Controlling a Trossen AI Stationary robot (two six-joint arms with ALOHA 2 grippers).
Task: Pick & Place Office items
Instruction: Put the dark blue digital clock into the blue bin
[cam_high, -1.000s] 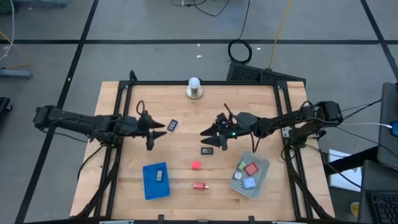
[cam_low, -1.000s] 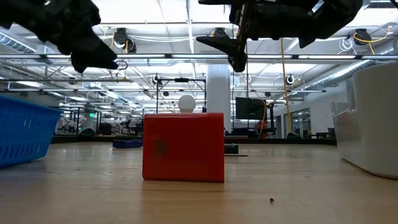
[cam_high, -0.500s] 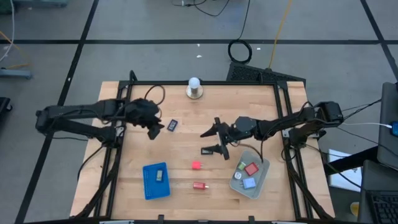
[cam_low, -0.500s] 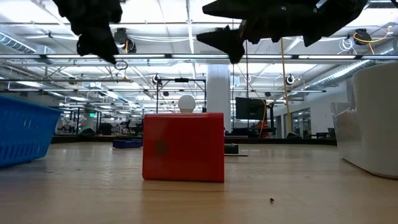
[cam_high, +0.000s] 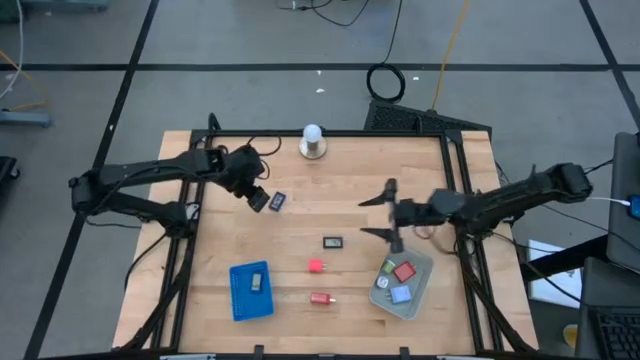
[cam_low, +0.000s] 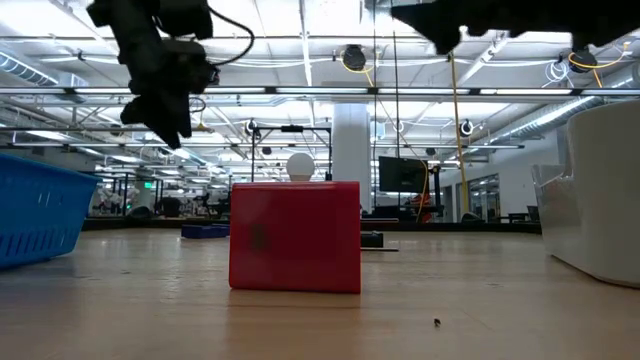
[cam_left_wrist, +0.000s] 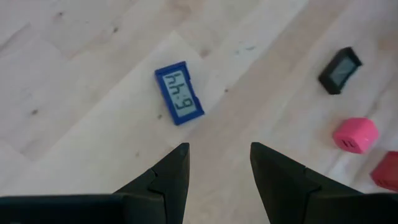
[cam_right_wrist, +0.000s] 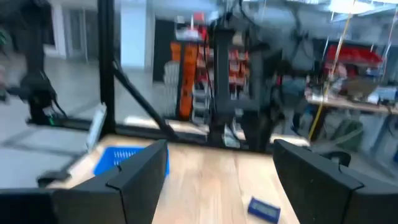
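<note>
A: Left pincer (cam_high: 259, 201) hangs over the table (cam_high: 420, 160), fingers spread, nothing held. Target?

B: Blue display piece (cam_high: 278, 201), flat on the wood just beside that pincer at its 3 o'clock in the high view. In the left wrist view (cam_left_wrist: 179, 101) its long axis lies skewed to the finger gap; I judge a wrist turn is needed.

A: Nearer arm?

B: Left, clearly. Right pincer (cam_high: 388, 210) is released, well apart near the clear bin (cam_high: 418, 298). Black piece (cam_high: 333, 241), pink block (cam_high: 316, 266) and red block (cam_high: 320, 298) lie on the table's near half.
</note>
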